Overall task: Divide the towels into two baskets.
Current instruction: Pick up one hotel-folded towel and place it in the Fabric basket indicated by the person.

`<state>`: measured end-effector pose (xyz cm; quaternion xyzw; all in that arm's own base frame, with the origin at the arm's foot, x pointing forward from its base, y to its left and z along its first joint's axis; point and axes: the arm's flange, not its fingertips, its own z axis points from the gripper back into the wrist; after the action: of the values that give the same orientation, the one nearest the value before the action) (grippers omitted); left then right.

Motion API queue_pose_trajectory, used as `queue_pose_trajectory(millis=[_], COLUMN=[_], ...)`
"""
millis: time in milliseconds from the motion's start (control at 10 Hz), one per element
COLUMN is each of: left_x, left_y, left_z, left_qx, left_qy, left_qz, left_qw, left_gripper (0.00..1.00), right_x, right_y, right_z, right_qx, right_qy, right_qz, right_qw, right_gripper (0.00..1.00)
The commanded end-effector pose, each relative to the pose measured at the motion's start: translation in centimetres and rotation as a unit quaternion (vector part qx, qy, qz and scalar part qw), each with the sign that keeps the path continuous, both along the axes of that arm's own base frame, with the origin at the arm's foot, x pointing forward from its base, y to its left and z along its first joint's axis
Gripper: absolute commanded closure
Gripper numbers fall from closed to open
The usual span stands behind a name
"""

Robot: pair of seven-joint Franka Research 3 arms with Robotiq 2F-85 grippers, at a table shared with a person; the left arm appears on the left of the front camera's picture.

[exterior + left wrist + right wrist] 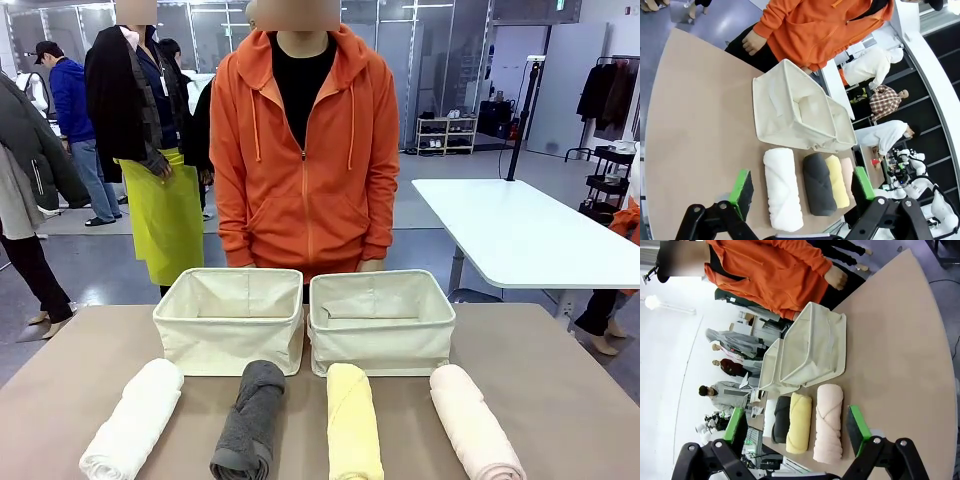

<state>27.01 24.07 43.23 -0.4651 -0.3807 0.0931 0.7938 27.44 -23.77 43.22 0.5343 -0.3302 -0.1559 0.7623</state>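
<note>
White towel (135, 420), dark grey towel (248, 420), yellow towel (353, 428) and pink towel (472, 420) line the frame's bottom; both baskets (228, 345) behind sit empty, nothing sorted; left gripper (802, 186) and right gripper (796, 426) gape wide, empty

The white rolled towel (135, 420), dark grey rolled towel (248, 418), pale yellow rolled towel (353, 425) and pale pink rolled towel (472, 420) are nubby, matt terry cloth. The left cream rectangular basket (228, 345) and right cream rectangular basket (380, 350) are matt woven canvas. The beige tabletop (560, 400) looks smooth and matt.

We see bare counter (90, 360) open on both outer sides, narrow gaps between the four towels (352, 420), both baskets (230, 345) open-topped just behind them, and the person (305, 170) standing close against the far edge.
</note>
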Motion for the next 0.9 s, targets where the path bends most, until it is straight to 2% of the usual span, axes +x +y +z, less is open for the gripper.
queue_pose_trajectory(millis=[0,800], left_x=[-0.12,-0.12], left_y=[0.14,0.14], left_z=[-0.02,-0.02], left_qx=[-0.005,-0.005], left_qy=[-0.003,-0.003], left_qz=[0.001,0.001], left_qw=[1.000,1.000], left_gripper=[0.00,0.00], right_x=[-0.33,-0.33], right_y=[-0.49,-0.49], right_z=[-0.10,-0.10], right_qx=[0.007,0.007], right_qy=[0.004,0.004], right_qz=[-0.006,-0.006], right_qw=[1.000,1.000], right_gripper=[0.00,0.00])
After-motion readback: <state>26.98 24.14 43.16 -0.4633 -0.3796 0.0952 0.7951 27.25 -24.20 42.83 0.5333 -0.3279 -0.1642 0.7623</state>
